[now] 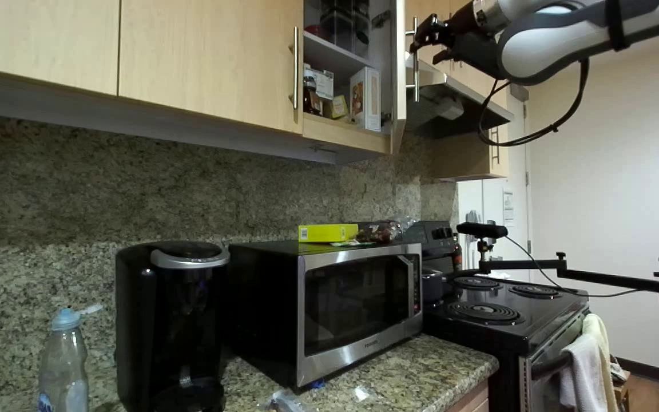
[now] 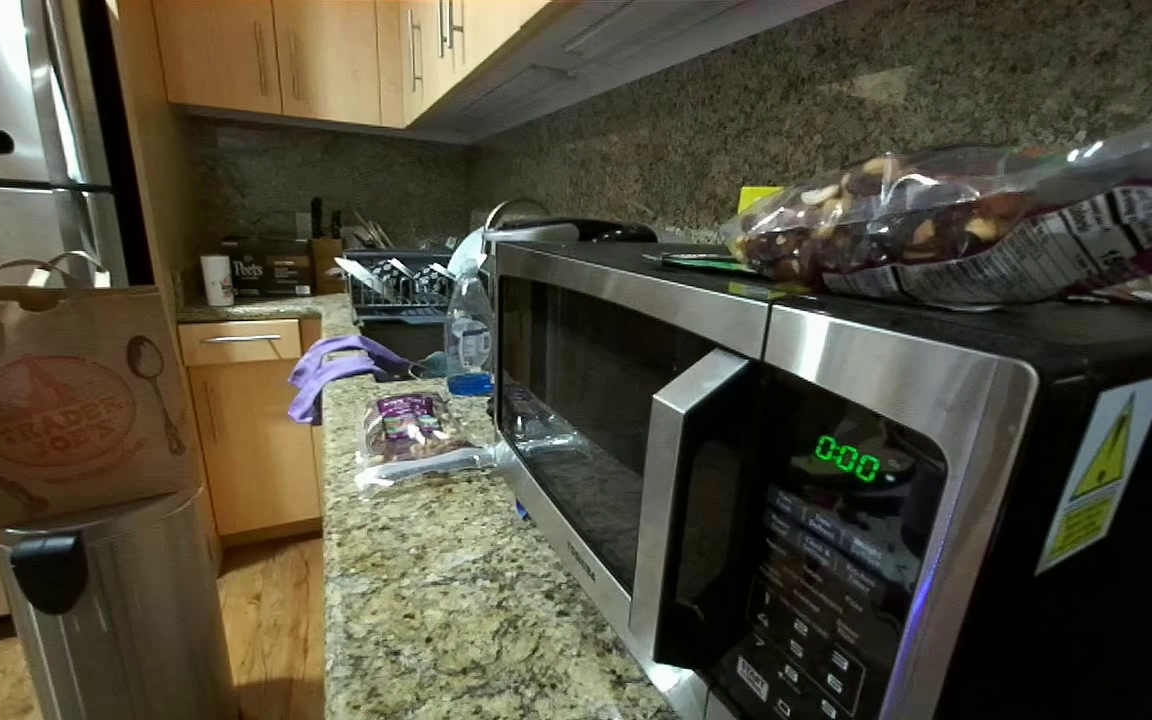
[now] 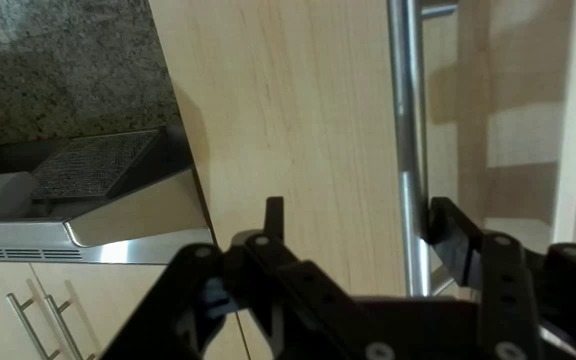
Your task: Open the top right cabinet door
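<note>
The top right cabinet door [image 1: 399, 120], light beige wood, stands swung open and is seen almost edge-on in an exterior view. Its front fills the middle of the wrist view [image 3: 293, 125]. Its slim metal bar handle [image 1: 416, 83] also shows in the wrist view [image 3: 410, 115]. My gripper [image 1: 425, 54] is at the handle. In the wrist view my gripper [image 3: 356, 215] has its fingers wide apart. The bar lies between them, close to the right finger; I cannot tell whether they touch. Door and gripper are out of view in an exterior view.
The open cabinet shows a shelf [image 1: 338, 51] with boxes and jars. A wider closed door [image 1: 209, 63] adjoins it. A range hood [image 1: 461, 100] is beyond the open door. Below are a microwave [image 1: 358, 309], a coffee maker [image 1: 169, 326] and a stove [image 1: 495, 320].
</note>
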